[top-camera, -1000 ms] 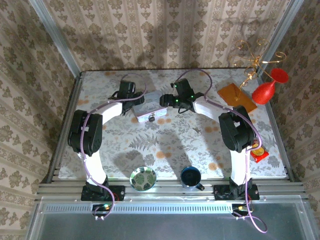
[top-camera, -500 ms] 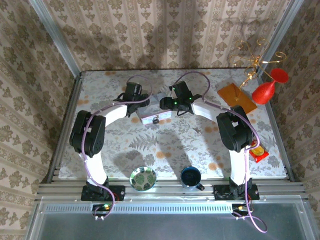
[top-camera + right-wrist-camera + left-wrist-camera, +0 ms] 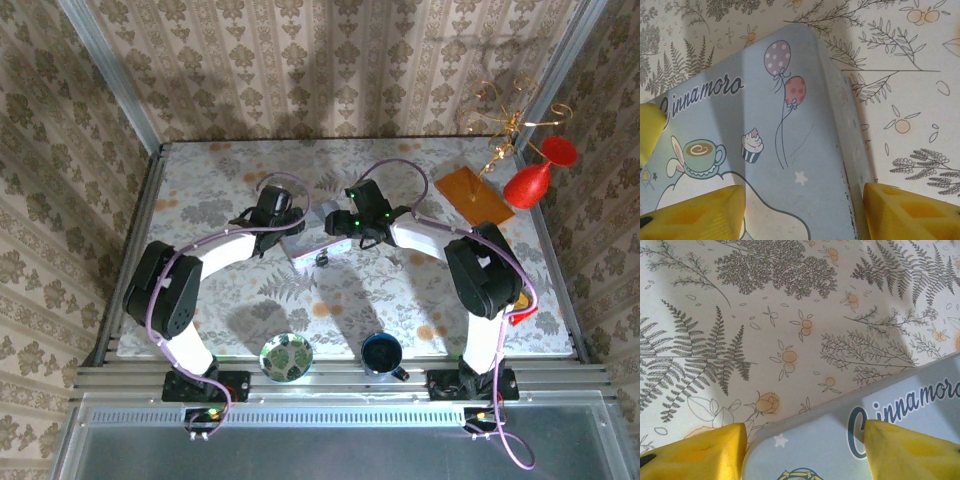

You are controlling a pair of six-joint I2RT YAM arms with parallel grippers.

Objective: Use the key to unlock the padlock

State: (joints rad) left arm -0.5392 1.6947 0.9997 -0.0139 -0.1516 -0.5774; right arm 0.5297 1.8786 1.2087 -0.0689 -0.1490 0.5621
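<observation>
Right pincer (image 3: 335, 226) just beyond padlock (image 3: 322, 260) (not touching)

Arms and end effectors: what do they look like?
Both arms are white links with black joint housings: left arm, right arm. A lilac cable loops along each. The right wrist shows green lights. The left end effector and right end effector have yellow wedge-shaped fingers.
</observation>
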